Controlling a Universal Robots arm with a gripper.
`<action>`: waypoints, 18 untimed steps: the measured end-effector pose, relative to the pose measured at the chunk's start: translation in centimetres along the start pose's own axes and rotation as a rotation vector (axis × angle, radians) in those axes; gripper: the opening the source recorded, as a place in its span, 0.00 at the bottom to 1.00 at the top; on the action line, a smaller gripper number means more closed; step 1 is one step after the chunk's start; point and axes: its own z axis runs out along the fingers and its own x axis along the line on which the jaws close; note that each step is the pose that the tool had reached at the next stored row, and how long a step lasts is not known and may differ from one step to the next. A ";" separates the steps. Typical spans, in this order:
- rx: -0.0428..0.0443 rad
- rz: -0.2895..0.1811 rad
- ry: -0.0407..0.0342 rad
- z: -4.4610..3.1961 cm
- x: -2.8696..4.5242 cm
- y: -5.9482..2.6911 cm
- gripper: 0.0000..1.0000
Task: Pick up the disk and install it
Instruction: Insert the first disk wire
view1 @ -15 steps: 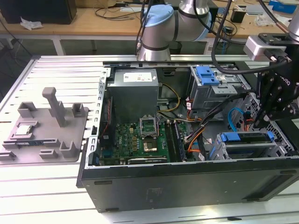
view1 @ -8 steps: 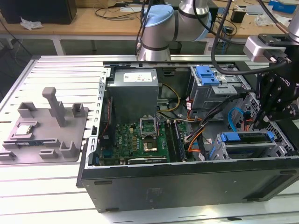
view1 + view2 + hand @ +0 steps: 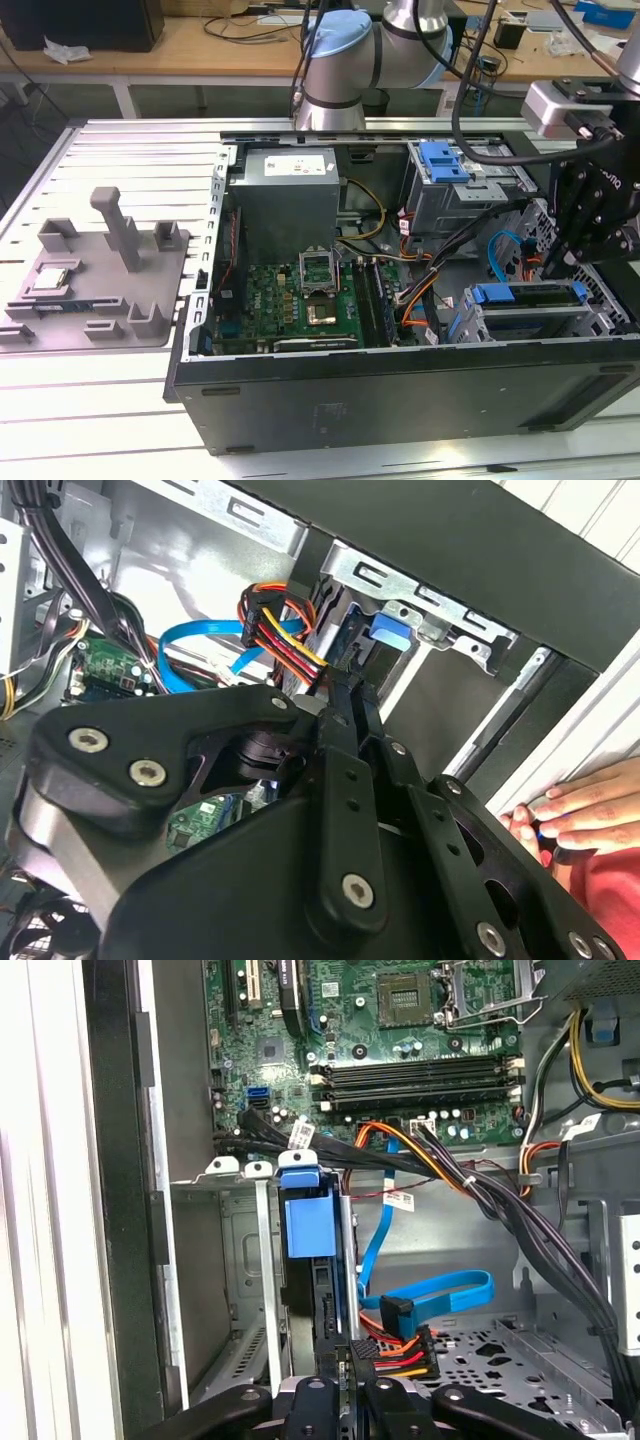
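Worktop (image 3: 100,400) carries open case (image 3: 400,390). Arm (image 3: 340,60) reaches in from the worktop's far edge and bends down over the case's near corner at the exterior view's right. Pincer (image 3: 345,695) points into that corner, low inside the case; almost closed; whether on something: cannot tell. Drive cage (image 3: 235,1250) sits in the same corner. Disk (image 3: 308,1225) stands on edge in the cage, blue frame tab at its end away from the pincer. Its long axis appears to run straight toward the pincer, which lies just beyond the other end, beside the orange-red cables (image 3: 400,1345). A person's hands are over the worktop, outside the case.
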 end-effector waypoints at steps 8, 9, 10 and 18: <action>0.0008 -0.013 -0.0004 0.18 0.02 0.04 0.16; 0.0009 -0.016 -0.0005 0.18 0.05 0.07 0.16; 0.0012 -0.020 -0.0004 0.18 0.08 0.08 0.16; 0.0027 -0.045 -0.0006 0.33 0.13 0.12 0.16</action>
